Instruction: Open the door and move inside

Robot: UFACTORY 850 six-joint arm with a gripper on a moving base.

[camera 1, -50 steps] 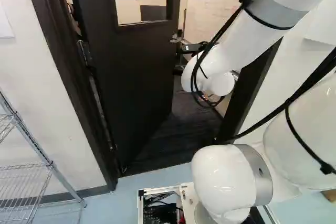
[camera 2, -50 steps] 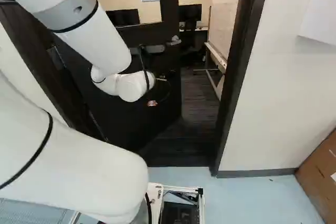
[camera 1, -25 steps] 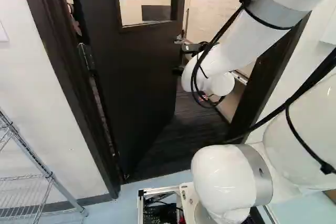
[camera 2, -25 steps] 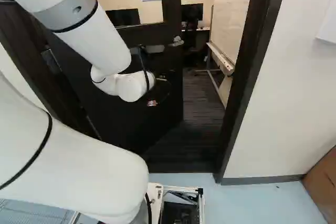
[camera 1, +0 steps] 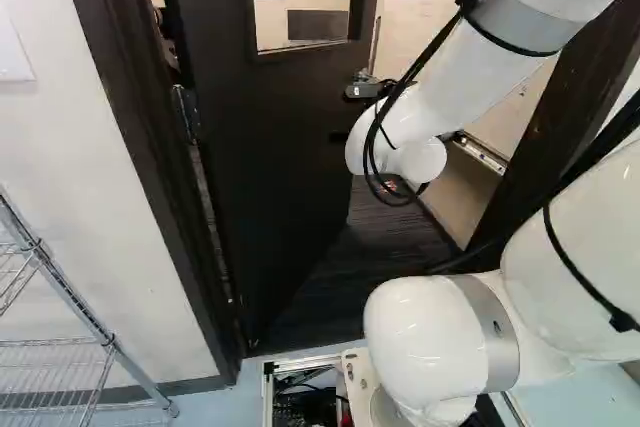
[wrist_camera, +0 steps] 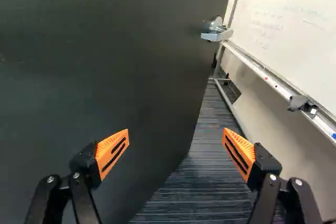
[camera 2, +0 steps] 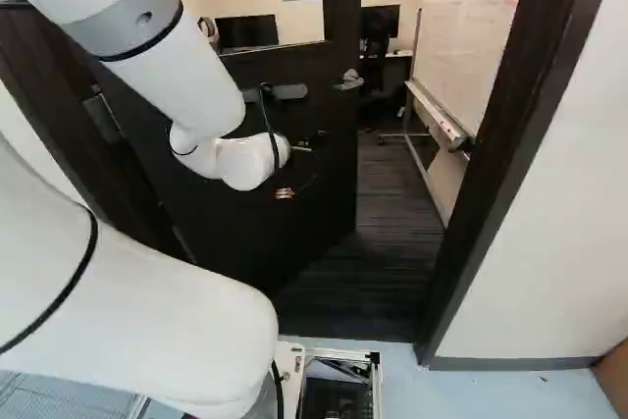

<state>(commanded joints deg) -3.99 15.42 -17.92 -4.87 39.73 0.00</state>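
Gripper (camera 2: 285, 193), black, two orange-padded fingers spread apart | black windowed door (camera 1: 275, 147), partly open ahead | silver metal lever handle (wrist_camera: 216, 35) by its free edge

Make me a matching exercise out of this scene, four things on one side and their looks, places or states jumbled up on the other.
Things:
1. Door
2. Door handle
3. Gripper
4. Wire shelf

Descriptions:
A. Fingers apart, holding nothing
B. At the far left of the left base view
C. Dark, standing ajar in its frame
D. Silver-coloured, with a lever

Right pairs: 1-C, 2-D, 3-A, 4-B.
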